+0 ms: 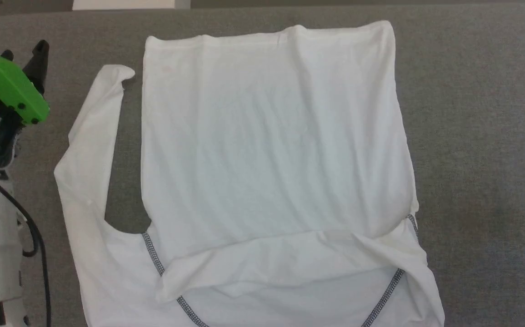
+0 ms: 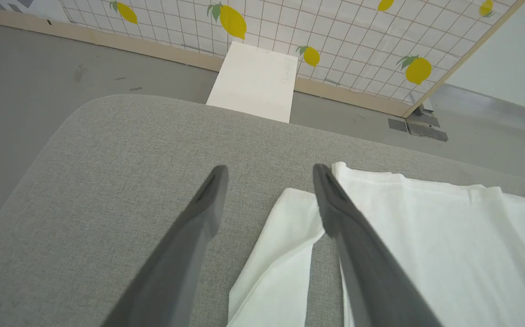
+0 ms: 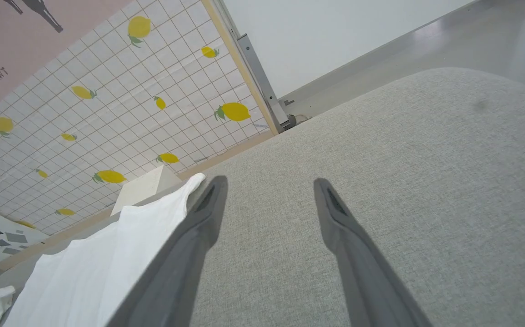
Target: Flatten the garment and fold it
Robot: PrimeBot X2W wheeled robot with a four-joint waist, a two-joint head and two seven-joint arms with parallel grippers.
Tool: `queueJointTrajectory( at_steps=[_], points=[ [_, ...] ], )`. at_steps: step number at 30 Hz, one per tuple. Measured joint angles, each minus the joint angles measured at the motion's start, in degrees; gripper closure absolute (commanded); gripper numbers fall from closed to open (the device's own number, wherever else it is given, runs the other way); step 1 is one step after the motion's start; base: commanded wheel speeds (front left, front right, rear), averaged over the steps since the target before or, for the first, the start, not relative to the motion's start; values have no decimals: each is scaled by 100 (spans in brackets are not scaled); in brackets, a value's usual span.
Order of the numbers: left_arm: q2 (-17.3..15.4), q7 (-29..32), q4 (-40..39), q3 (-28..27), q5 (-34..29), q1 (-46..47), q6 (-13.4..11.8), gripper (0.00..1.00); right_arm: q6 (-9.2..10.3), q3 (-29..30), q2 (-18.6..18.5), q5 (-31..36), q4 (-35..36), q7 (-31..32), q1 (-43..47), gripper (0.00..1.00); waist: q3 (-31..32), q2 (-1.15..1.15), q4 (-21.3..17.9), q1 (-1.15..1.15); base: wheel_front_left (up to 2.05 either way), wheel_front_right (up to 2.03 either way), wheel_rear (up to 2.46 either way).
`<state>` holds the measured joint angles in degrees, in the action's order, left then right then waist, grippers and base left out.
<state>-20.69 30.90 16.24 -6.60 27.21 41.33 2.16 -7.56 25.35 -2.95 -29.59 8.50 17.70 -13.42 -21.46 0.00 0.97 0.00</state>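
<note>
Garment (image 1: pixel 271 150): a white long-sleeved shirt lying on the grey fabric-covered table (image 1: pixel 480 113), hem at the far side, shoulders nearest the robot.

Status of flattening: the body panel is spread wide and mostly smooth, with only shallow ripples. This stage looks largely complete.

Status of folding: begun, not finished.
- The folded sleeve (image 1: pixel 289 259) appears to be laid across the body just below the grey zigzag shoulder seams.
- The outstretched sleeve (image 1: pixel 92 150) lies beside the body on the robot's left, cuff toward the far edge. It is not yet turned in.
- The body itself is unfolded.

Left gripper (image 2: pixel 270 175): fingers spread wide, holding nothing, poised over bare table to the left of the outstretched sleeve's cuff.

Right gripper (image 3: pixel 269 181): fingers spread wide, holding nothing, over bare table just beside the garment's edge.

Next step, by judgement: fold in the outstretched sleeve, then fold the body.
</note>
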Motion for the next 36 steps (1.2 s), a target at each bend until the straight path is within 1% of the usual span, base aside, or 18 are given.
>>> queueJointTrajectory(
  at_steps=[4,7,10,14,17,18,19,22,25,28,31,36],
  points=[
    [-258,1021,167,310,-104,407,-63,0,0,-2,3,-26,27,-7,-61,0,-386,0,-78,0,0,0,0],
    [-382,1544,215,520,-230,530,-130,0,0,16,2,-46,78,-9,-74,0,-640,0,-129,0,0,0,0],
    [-421,1872,236,575,-288,550,-229,0,0,19,3,-69,107,-13,-88,0,-862,0,-174,0,0,0,0],
    [-426,2265,277,659,-280,539,-241,0,0,15,2,-70,118,-35,-130,0,-1091,0,-225,0,0,0,0],
    [-466,2408,257,658,-250,543,-301,0,0,12,2,-69,112,-58,-158,0,-1194,0,-242,0,0,0,0],
    [-470,2424,248,648,-244,543,-319,64,0,8,3,-69,111,-58,-169,0,-1212,0,-243,0,0,0,0],
    [-467,2428,230,616,-194,543,-324,100,0,7,3,-69,107,-58,-187,0,-1228,0,-238,0,0,0,0],
    [-439,2209,219,498,-40,523,-335,100,0,12,3,-68,77,-59,-193,0,-1224,0,-197,1,0,0,0],
    [-325,1644,268,172,69,388,-466,100,0,3,5,-63,27,-62,-194,0,-1136,0,-153,1,0,0,0],
    [-325,1076,345,-182,127,221,-597,100,0,-19,5,-53,-40,-69,-194,0,-998,0,-106,1,0,0,0],
    [-420,617,415,-517,220,65,-661,100,0,-30,5,-18,-111,-85,-183,0,-820,0,-50,1,0,0,0],
    [-724,154,541,-855,220,-274,-666,100,0,-18,3,-2,-175,-81,-115,0,-491,0,82,0,0,0,0]
  ],
)
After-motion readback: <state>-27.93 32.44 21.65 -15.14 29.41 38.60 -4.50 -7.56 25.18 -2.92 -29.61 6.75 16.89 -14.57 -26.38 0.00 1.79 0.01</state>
